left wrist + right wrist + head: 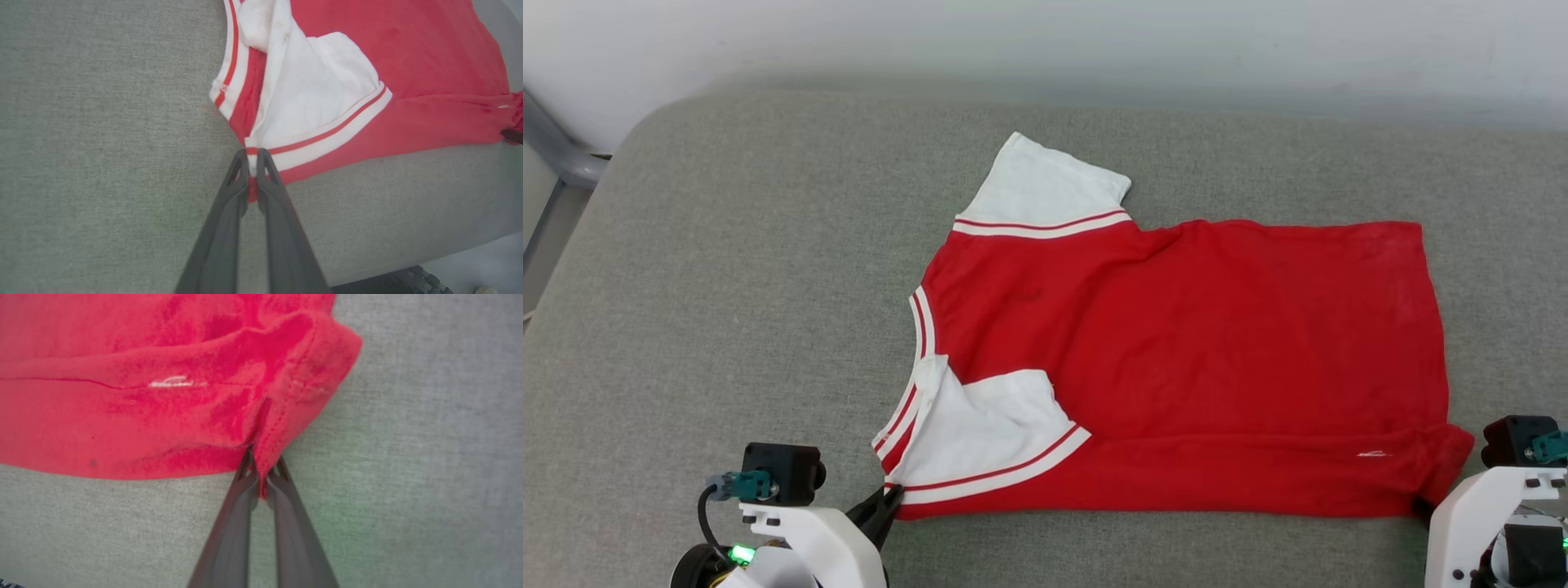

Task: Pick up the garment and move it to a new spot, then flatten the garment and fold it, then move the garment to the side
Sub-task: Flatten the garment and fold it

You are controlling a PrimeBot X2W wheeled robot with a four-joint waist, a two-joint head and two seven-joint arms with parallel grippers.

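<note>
The garment (1192, 351), a red T-shirt with white sleeves and striped trim, lies spread across the grey cushion, collar to the left, plain side up. Its near white sleeve (984, 433) is folded onto the body. My left gripper (890, 496) is shut on the shoulder end of the striped band where the near sleeve joins the body (252, 153), with cloth pinched between the fingers (229, 204). At the shirt's near right hem corner (286, 416) my right gripper (261, 469) is shut, red cloth showing between its fingers (233, 522). In the head view the right gripper (1421, 508) is mostly hidden behind its white wrist.
The grey cushion (727, 310) has a rounded back-left corner and a white wall behind it. A grey metal frame (556, 155) stands off the left edge. Bare cushion lies left of and behind the shirt. The cushion's front edge (408, 265) drops away close to the left gripper.
</note>
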